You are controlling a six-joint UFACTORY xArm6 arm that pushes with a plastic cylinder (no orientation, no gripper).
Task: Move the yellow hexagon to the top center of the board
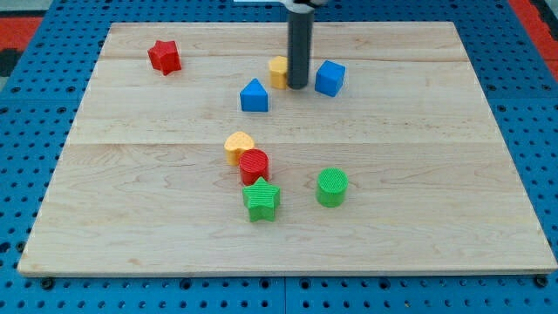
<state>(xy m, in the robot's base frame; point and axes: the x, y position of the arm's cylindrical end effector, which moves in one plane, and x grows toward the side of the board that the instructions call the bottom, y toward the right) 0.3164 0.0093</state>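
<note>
A yellow hexagon (278, 71) sits near the top middle of the wooden board (418, 174). My tip (298, 86) is on the board right beside the hexagon, on its right side, and the rod hides part of it. A blue cube (330, 78) lies just to the right of the tip. A blue triangular block (254, 96) lies below and left of the hexagon.
A red star (164, 57) lies at the top left. Near the middle lie a yellow rounded block (239, 146), a red cylinder (255, 166), a green star (261, 200) and a green cylinder (331, 187). A blue pegboard (35, 122) surrounds the board.
</note>
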